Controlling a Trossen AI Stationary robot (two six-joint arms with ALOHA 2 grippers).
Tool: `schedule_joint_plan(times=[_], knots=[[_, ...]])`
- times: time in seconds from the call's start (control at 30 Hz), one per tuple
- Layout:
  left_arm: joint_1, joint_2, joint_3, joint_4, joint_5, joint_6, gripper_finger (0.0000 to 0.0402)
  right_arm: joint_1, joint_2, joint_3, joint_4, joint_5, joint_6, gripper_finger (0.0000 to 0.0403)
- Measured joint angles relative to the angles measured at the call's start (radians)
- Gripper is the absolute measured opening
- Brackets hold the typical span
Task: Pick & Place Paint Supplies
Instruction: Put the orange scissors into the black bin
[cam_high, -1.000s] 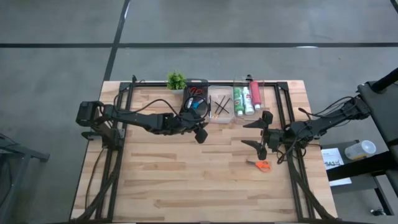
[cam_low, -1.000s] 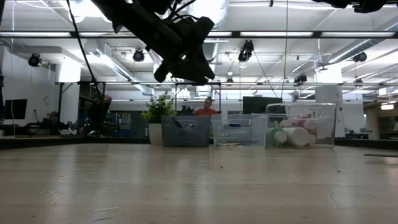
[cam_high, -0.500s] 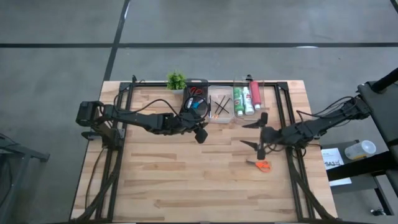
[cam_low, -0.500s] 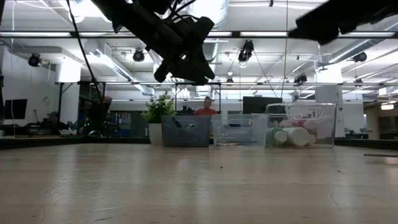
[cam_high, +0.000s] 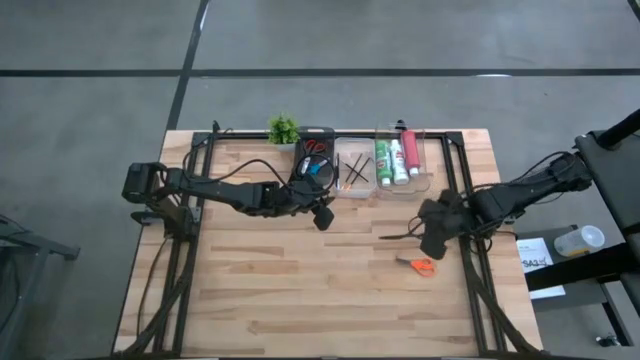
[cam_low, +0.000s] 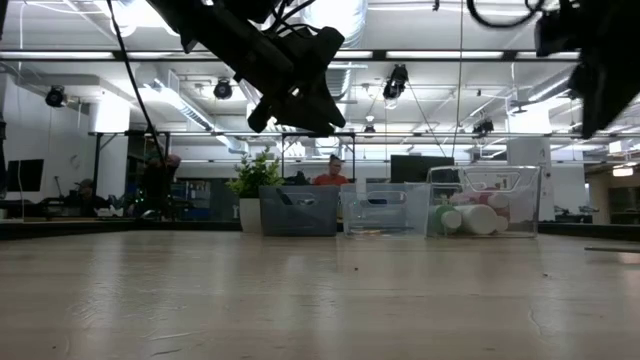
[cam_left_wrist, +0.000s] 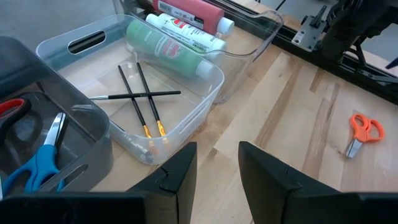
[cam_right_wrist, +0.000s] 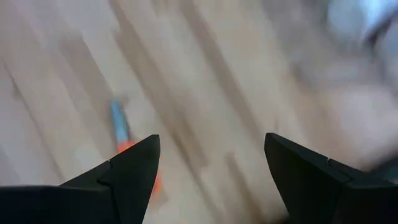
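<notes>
Two spread fingers (cam_right_wrist: 127, 177), orange scissors (cam_right_wrist: 127, 149) beside

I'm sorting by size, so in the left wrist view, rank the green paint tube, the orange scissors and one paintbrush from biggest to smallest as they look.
1. Green paint tube: largest, by far the thickest.
2. Paintbrush: about as long as the tube, but very thin.
3. Orange scissors: smallest, though they lie farther from the camera on the table, so that is unsure.

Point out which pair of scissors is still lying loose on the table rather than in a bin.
The orange-handled scissors, alone on the bare wood near the right gripper. The red-handled and blue-handled pairs sit inside the dark bin.
</notes>
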Motion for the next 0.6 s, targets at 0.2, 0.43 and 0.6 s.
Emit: schedule_joint_plan(times=[0.2, 0.43, 0.6], knots=[[0.000, 0.000, 0.000, 0.000, 0.000, 0.000, 0.0127, 0.000, 0.150, 0.050, -0.054, -0.168, 0.057, 0.0288], [0.000, 0.000, 0.000, 0.000, 0.000, 0.000, 0.0127, 0.015, 0.291, 0.063, -0.052, -0.263, -0.032, 0.0288], [0.000, 0.000, 0.000, 0.000, 0.000, 0.000, 0.0127, 0.085, 0.330, 0.053, -0.018, -0.220, -0.074, 0.0288]])
